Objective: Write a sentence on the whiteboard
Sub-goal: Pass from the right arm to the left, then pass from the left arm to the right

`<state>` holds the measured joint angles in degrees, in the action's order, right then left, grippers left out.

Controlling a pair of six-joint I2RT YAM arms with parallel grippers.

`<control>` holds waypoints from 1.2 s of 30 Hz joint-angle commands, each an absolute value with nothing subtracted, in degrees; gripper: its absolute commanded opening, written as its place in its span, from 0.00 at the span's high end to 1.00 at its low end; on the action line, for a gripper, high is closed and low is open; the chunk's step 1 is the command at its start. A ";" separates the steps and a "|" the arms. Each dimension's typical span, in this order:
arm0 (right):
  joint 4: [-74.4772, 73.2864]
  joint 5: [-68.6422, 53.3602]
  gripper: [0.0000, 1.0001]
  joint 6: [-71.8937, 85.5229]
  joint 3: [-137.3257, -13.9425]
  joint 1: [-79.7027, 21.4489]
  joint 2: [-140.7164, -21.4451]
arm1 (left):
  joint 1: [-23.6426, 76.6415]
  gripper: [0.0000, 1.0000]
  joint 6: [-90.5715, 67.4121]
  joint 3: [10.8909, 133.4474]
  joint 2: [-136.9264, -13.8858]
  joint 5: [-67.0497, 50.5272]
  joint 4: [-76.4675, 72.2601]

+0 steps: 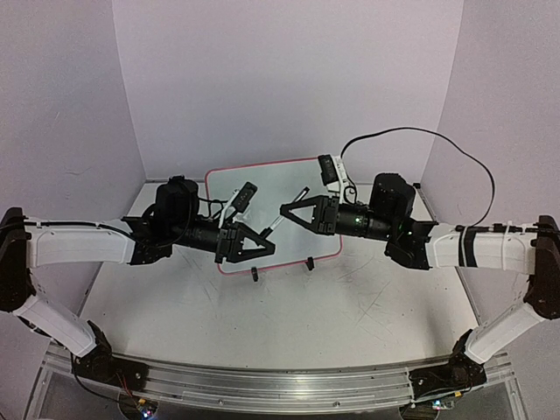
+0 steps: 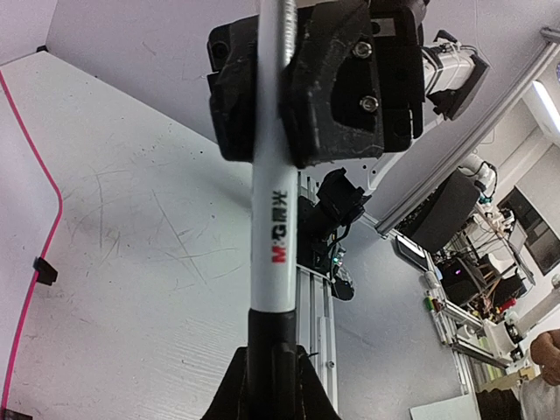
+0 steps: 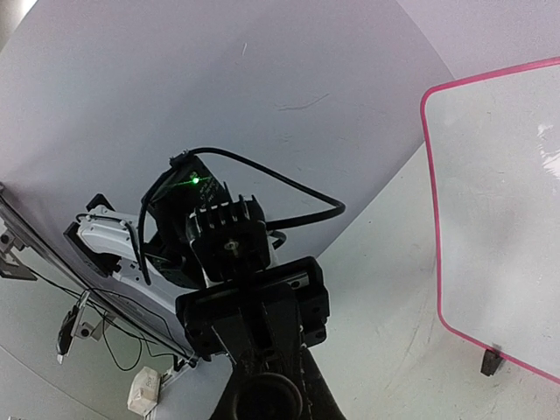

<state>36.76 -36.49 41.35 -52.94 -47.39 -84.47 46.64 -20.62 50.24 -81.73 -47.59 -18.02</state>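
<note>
The whiteboard point(image 1: 262, 179), white with a thin red frame, lies at the back middle of the table; I see no sentence on the parts that show. A marker point(image 1: 274, 225) with a white barrel hangs in the air over its near edge, held between both grippers. My left gripper point(image 1: 265, 241) is shut on the marker's point(image 2: 273, 236) black end, low in the left wrist view point(image 2: 271, 376). My right gripper point(image 1: 284, 211) is shut on the other end point(image 2: 293, 79). The right wrist view looks along the marker point(image 3: 267, 398) at the left gripper point(image 3: 254, 311), with the whiteboard point(image 3: 499, 219) to the right.
Two black clip feet point(image 1: 255, 274) point(image 1: 307, 261) stick out from the board's near edge. A black cable point(image 1: 437, 140) loops behind the right arm. An aluminium rail point(image 1: 262, 385) runs along the table's near edge. Pale walls close in the back and both sides.
</note>
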 commanded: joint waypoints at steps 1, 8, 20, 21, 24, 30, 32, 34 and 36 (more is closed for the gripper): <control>26.49 -42.39 1.00 34.12 -56.29 -48.09 -81.49 | 45.40 1.00 -14.48 54.14 -79.13 -44.79 -15.34; 11.81 -43.98 0.38 26.21 -60.09 -46.09 -80.19 | 45.48 1.00 -5.21 58.69 -79.92 -44.55 -1.51; -7.97 -57.01 0.15 13.54 -68.27 -40.17 -82.95 | 45.44 1.00 9.30 63.28 -81.89 -49.14 18.36; -7.99 -57.34 0.15 13.80 -68.70 -40.19 -83.53 | 45.44 1.00 9.33 63.33 -82.14 -49.42 18.37; -8.00 -57.63 0.30 14.48 -70.11 -40.48 -85.97 | 45.48 1.00 9.16 63.39 -82.65 -49.60 18.41; -8.01 -61.16 0.46 11.67 -73.05 -42.29 -90.42 | 45.44 1.00 9.16 63.80 -83.71 -50.56 18.58; -8.00 -61.37 0.46 10.98 -73.82 -43.00 -91.34 | 45.49 1.00 9.08 63.92 -84.16 -50.92 18.73; -7.97 -61.95 0.51 11.10 -74.38 -43.31 -92.27 | 45.52 1.00 9.06 63.92 -84.47 -51.01 18.83; -7.95 -62.05 0.55 11.09 -74.55 -43.33 -92.76 | 45.47 1.00 9.17 63.87 -84.79 -51.19 19.03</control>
